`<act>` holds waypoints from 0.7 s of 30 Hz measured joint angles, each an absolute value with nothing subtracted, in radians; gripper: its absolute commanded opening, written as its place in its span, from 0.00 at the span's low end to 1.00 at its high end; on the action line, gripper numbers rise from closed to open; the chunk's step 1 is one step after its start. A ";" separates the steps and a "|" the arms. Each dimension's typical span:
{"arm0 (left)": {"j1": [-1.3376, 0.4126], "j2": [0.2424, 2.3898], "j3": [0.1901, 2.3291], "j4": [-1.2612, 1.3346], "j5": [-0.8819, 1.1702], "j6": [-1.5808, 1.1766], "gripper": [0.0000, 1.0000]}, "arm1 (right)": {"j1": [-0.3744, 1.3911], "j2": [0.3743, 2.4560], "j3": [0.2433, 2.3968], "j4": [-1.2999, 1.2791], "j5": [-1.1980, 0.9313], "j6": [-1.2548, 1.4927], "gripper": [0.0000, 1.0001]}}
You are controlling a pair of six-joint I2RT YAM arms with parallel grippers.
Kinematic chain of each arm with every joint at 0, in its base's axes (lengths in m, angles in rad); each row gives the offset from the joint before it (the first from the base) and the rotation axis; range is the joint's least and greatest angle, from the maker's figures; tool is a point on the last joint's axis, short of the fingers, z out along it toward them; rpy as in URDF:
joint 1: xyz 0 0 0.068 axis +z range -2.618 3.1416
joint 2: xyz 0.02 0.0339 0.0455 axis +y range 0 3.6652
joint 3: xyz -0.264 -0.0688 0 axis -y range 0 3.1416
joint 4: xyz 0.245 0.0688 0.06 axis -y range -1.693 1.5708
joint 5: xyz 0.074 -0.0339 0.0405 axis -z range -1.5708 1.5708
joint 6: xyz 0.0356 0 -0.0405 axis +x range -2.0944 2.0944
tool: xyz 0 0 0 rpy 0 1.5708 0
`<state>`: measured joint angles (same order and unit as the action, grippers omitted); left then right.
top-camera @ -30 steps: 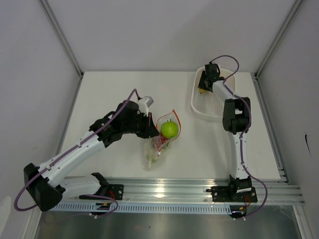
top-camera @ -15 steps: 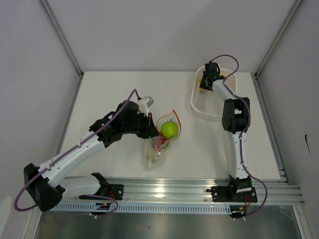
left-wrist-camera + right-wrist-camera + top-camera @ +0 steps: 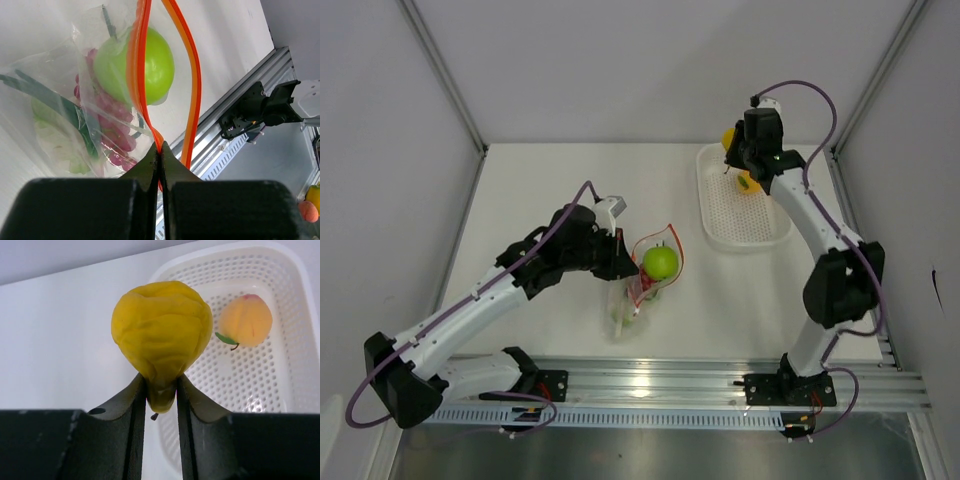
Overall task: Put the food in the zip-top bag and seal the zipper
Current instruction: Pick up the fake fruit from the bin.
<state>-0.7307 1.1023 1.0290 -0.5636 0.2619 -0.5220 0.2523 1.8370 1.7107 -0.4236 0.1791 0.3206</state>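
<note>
Pinching one lip of the zipper [image 3: 191, 75], the left gripper [image 3: 160, 152] is seen clenched, its two black fingertips pressed together on the thin red-orange strip. The other lip is bowed away from the held one, so the mouth of the zip-top bag [image 3: 55, 65] is kept gaping. Inside the clear, crinkly plastic a green apple [image 3: 152, 65] is lodged just below the mouth, with dark red bits [image 3: 112, 130], green stalks [image 3: 60, 107] and a pale leafy piece [image 3: 55, 147] packed deeper. In the top view the bag is held up over the white table [image 3: 540, 180] near its front middle.

A yellow piece [image 3: 161, 330] is grasped by its narrow lower end between the fingers of the right gripper [image 3: 161, 390] and is held by the far left corner of the white perforated basket [image 3: 300, 315]. An orange-yellow round fruit [image 3: 246, 320] with a small green leaf is left lying in the basket, well apart from the bag.
</note>
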 measured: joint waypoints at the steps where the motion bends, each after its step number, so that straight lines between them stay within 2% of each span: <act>1: -0.731 1.100 1.029 -0.564 0.262 -0.522 0.01 | 0.278 1.771 1.672 -0.421 0.183 0.321 0.00; 6: -0.731 1.083 1.029 -0.567 0.262 -0.522 0.01 | 0.431 1.503 1.496 -0.419 0.199 0.322 0.00; 12: -0.731 1.067 1.021 -0.570 0.261 -0.522 0.01 | 0.535 1.302 1.351 -0.481 0.193 0.341 0.00; 21: -0.731 1.056 1.011 -0.570 0.261 -0.522 0.00 | 0.589 1.071 1.229 -0.566 -0.133 0.408 0.00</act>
<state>-0.7307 1.0557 1.0115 -0.5701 0.2611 -0.5224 0.5888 1.0706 1.2285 -0.5663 -0.1333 0.4080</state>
